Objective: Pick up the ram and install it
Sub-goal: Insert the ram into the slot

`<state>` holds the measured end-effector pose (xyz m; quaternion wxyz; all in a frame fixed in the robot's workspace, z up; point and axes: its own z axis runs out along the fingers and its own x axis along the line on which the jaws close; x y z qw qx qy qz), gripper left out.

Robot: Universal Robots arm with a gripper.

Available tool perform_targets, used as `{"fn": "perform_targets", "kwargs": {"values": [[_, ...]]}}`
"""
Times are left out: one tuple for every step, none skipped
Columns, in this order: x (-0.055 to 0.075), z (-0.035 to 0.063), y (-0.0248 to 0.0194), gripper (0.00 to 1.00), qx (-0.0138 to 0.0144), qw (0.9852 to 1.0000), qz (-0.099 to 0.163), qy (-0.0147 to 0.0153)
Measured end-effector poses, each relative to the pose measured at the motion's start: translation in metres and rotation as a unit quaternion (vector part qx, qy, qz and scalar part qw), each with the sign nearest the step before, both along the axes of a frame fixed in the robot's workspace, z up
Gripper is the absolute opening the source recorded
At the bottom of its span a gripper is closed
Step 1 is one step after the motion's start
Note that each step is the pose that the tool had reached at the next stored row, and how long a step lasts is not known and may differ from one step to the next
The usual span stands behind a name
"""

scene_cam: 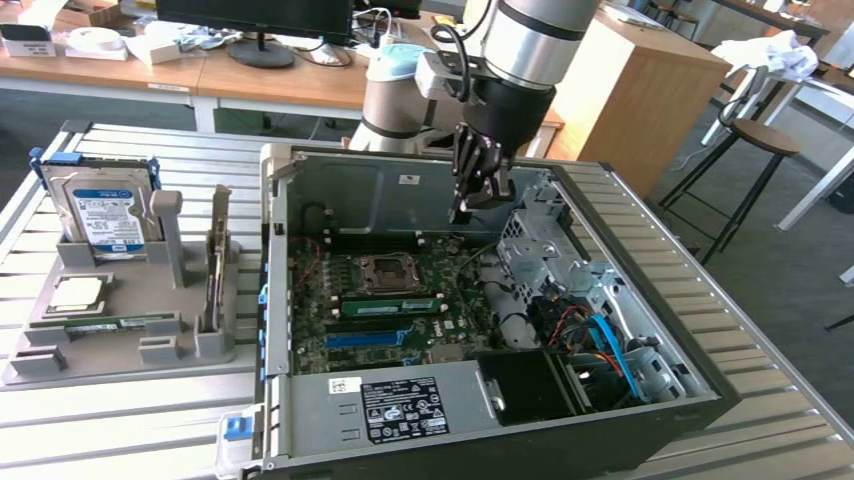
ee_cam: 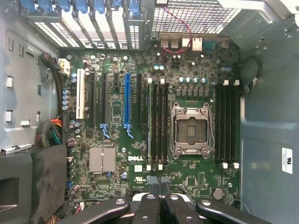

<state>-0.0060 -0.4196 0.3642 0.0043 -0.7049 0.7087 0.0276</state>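
Note:
The ram (scene_cam: 387,303), a long green stick, stands on edge in a slot of the motherboard (scene_cam: 400,330), just in front of the empty processor socket (scene_cam: 384,268). In the wrist view it shows edge-on as a thin pale line (ee_cam: 149,121) in the slot beside the black slots. My gripper (scene_cam: 470,205) hangs above the open computer case, over the right end of the board and well above the ram. Its black fingers (ee_cam: 148,205) are shut together with nothing between them.
The case (scene_cam: 400,420) lies open on a slatted metal table. On the exterior view's left, a grey holder (scene_cam: 120,345) carries a blue-labelled hard drive (scene_cam: 107,215), a square silver processor (scene_cam: 76,295) and a thin greenish strip (scene_cam: 114,323). Cables and drive cages (scene_cam: 587,320) fill the case's right side.

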Motion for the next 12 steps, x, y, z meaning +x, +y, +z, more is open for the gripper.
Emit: {"fn": "perform_targets", "kwargs": {"values": [[0.0, 0.0, 0.0, 0.1, 0.0, 1.0, 0.0, 0.0], [0.0, 0.0, 0.0, 0.1, 0.0, 1.0, 0.0, 0.0], [0.0, 0.0, 0.0, 0.1, 0.0, 1.0, 0.0, 0.0], [0.0, 0.0, 0.0, 0.1, 0.0, 1.0, 0.0, 0.0], [0.0, 0.0, 0.0, 0.1, 0.0, 1.0, 0.0, 0.0], [0.0, 0.0, 0.0, 0.1, 0.0, 1.0, 0.0, 0.0], [0.0, 0.0, 0.0, 0.1, 0.0, 1.0, 0.0, 0.0], [0.0, 0.0, 0.0, 0.1, 0.0, 1.0, 0.0, 0.0], [0.0, 0.0, 0.0, 0.1, 0.0, 1.0, 0.0, 0.0], [0.0, -0.0002, 0.0, 0.1, 0.0, 1.0, 0.0, 0.0], [0.0, -0.0008, 0.0, 0.1, 0.0, 1.0, 0.0, 0.0], [0.0, -0.0016, 0.0, 0.1, 0.0001, 1.0, 0.0, 0.0]]}}
